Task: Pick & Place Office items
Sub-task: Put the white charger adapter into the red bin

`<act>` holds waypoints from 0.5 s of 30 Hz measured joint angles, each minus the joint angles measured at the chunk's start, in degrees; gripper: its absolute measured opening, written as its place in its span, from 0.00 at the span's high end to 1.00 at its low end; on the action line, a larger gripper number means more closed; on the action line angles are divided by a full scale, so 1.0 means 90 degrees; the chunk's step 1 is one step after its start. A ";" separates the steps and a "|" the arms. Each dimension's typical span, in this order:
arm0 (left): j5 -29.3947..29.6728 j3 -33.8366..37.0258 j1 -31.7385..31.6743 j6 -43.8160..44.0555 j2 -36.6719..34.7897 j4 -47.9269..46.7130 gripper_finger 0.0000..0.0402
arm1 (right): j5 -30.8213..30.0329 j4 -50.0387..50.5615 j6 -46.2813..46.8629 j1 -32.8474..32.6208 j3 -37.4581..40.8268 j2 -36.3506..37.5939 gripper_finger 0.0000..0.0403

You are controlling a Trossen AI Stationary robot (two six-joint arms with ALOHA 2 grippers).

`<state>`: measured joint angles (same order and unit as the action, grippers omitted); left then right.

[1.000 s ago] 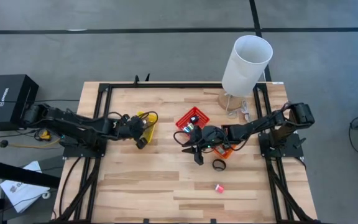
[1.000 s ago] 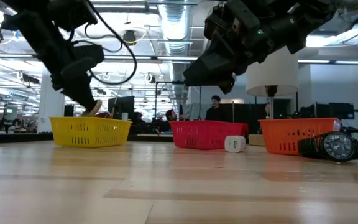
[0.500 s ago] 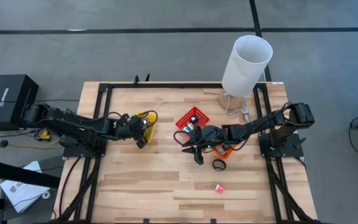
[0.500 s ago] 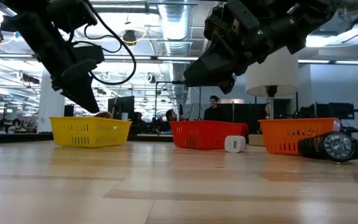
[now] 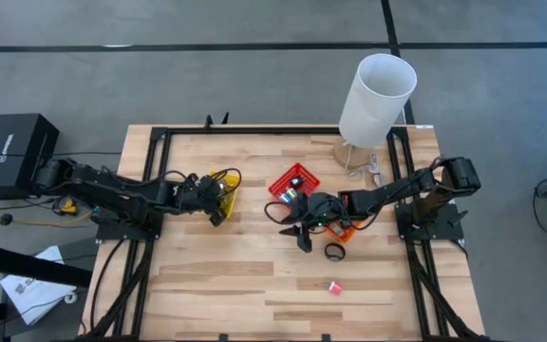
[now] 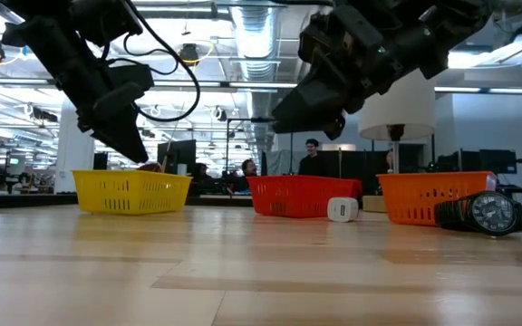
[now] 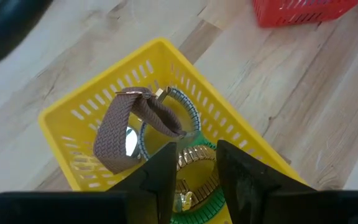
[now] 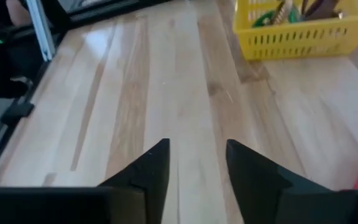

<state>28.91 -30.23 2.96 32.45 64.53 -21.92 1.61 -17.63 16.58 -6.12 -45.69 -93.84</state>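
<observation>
My left gripper (image 5: 216, 218) hangs open just above the yellow basket (image 7: 73, 115), empty. In that basket lie a brown braided watch band (image 7: 120, 127), a teal ring (image 7: 185, 106), a gold band (image 7: 194, 180) and a green piece (image 7: 197, 214). My right gripper (image 5: 302, 243) is open and empty over bare table (image 8: 166, 93), beside the red basket (image 5: 293, 180) and the orange basket (image 6: 433, 197). A black watch (image 5: 335, 251) rests flat on the table near the right gripper. A pink bit (image 5: 333, 286) sits closer to the near edge.
The tall white cylinder (image 5: 376, 98) stands at the table's far right on a wooden base. A small white object (image 6: 340, 210) sits in front of the red basket. A black frame runs along the table's sides. Bare wood stretches toward the near edge.
My left gripper has stayed at the same height over the yellow basket, its fingertips still above the rim; a brown piece stays in the basket. The right arm has kept still.
</observation>
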 joint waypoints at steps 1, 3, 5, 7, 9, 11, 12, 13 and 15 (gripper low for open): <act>0.0000 -0.0001 0.0000 0.0000 0.0000 0.0010 0.73 | 0.0000 0.0072 -0.0002 -0.0022 0.0000 0.0000 0.62; 0.0000 -0.0001 0.0000 0.0000 0.0000 0.0024 0.73 | -0.0005 0.0207 -0.0060 -0.0050 0.0000 0.0000 0.57; 0.0000 0.0000 0.0000 0.0000 0.0000 0.0030 0.73 | -0.0005 0.0312 -0.0327 -0.0078 0.0000 0.0000 0.52; -0.0003 -0.0001 0.0000 0.0000 0.0000 0.0040 0.74 | 0.0006 0.0459 -0.0543 -0.0111 -0.0005 0.0004 0.49; -0.0003 0.0000 0.0000 0.0000 0.0000 0.0055 0.74 | 0.0134 0.0959 -0.0694 -0.0113 -0.0134 0.0012 0.47; -0.0003 0.0000 0.0000 0.0000 0.0000 0.0069 0.73 | 0.0298 0.1772 -0.0892 -0.0111 -0.0433 0.0014 0.47; -0.0003 0.0000 0.0000 -0.0002 0.0000 0.0075 0.73 | 0.0341 0.2292 -0.1036 -0.0111 -0.0626 0.0017 0.47; -0.0003 0.0000 0.0000 0.0000 0.0000 0.0082 0.73 | 0.0342 0.2856 -0.1214 -0.0111 -0.0831 0.0017 0.47; -0.0005 0.0000 0.0000 -0.0002 0.0000 0.0094 0.74 | 0.0337 0.3962 -0.1672 -0.0105 -0.1240 0.0017 0.49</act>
<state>28.86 -30.23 2.96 32.42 64.53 -21.07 4.64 18.02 1.52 -7.06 -56.85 -93.69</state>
